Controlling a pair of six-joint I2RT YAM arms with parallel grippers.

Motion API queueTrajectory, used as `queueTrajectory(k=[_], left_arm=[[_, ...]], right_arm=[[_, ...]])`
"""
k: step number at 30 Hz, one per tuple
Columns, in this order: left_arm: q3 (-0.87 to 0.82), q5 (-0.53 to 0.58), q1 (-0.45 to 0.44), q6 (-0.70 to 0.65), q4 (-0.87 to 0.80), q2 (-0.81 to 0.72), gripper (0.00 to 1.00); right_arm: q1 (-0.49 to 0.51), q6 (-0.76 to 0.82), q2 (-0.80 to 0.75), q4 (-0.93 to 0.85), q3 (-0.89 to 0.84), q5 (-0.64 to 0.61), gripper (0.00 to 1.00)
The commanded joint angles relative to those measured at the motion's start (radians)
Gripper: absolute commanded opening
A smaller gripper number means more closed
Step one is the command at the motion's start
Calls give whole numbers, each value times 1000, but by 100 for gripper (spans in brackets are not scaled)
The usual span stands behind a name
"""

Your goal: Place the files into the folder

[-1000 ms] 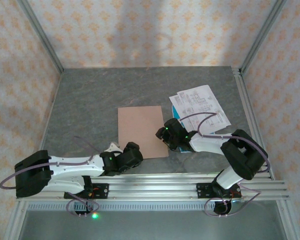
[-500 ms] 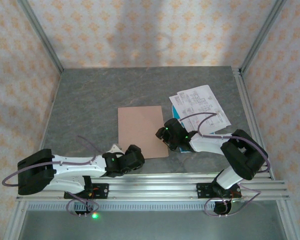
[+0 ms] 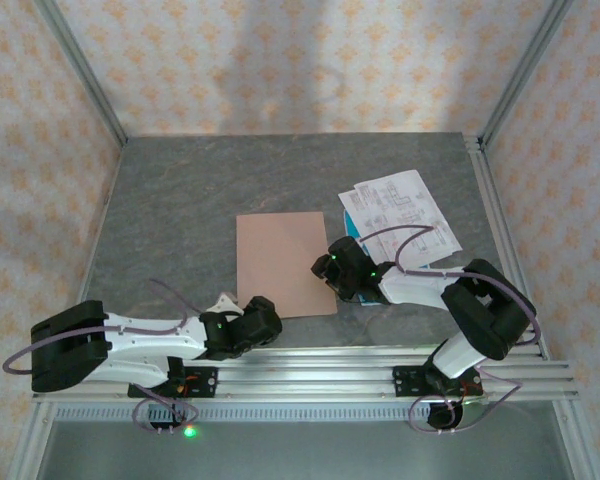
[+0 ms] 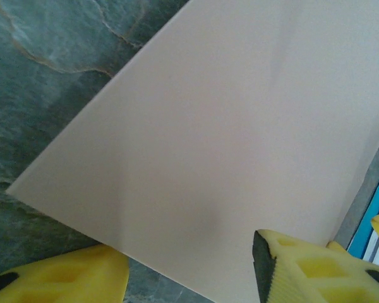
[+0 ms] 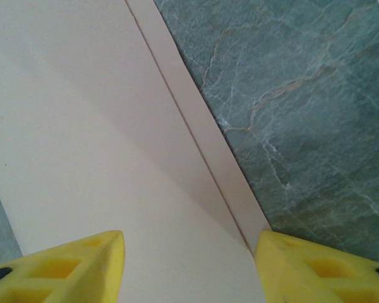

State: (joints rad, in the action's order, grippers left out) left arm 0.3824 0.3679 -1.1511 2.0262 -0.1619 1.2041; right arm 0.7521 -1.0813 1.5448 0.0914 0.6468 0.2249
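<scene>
The folder (image 3: 285, 262) lies flat and closed in the middle of the table, a plain pinkish-brown card. The files (image 3: 405, 210), white printed sheets over a teal sheet (image 3: 348, 218), lie to its right. My left gripper (image 3: 274, 314) sits low at the folder's near edge; in the left wrist view the left gripper (image 4: 189, 278) is open, its yellow fingers (image 4: 303, 268) standing either side of the folder (image 4: 227, 126) edge. My right gripper (image 3: 326, 268) is at the folder's right edge. There the right gripper (image 5: 189, 271) is open over the folder (image 5: 82, 126), whose two leaves sit slightly offset.
The grey stone tabletop (image 3: 200, 200) is walled by patterned panels and metal posts. An aluminium rail (image 3: 480, 190) runs along the right side and slotted rails (image 3: 320, 372) along the near edge. A strip of the teal sheet (image 4: 374, 208) shows beyond the folder's corner.
My left gripper has slid a little back toward the near rail and lower, and its fingers have come closer together. The right arm, folder and files have not moved.
</scene>
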Motion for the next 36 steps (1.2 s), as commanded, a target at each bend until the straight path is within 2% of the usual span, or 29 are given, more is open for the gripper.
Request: queueTrajectory(k=[1,9,18,24,30,36], left_arm=[[-2,96,33,123,75,-2,52],[-33,146,34,129,42,-78,43],[-108,169,44,109,276,29,42],[-119,199,59,39,425,88,36],[-69,180,55,-31,429,84,26],[-55,174,47,-38,404,51,11]], right_arm=[[7,-6,32,-127,-44,-27,59],[7,-8,40,-120,-45,-25,59],[7,-19,52,-49,-67,8,63],[7,-14,61,-37,-68,23,65],[7,-18,79,-13,-70,38,65],[5,-16,83,4,-72,51,66]])
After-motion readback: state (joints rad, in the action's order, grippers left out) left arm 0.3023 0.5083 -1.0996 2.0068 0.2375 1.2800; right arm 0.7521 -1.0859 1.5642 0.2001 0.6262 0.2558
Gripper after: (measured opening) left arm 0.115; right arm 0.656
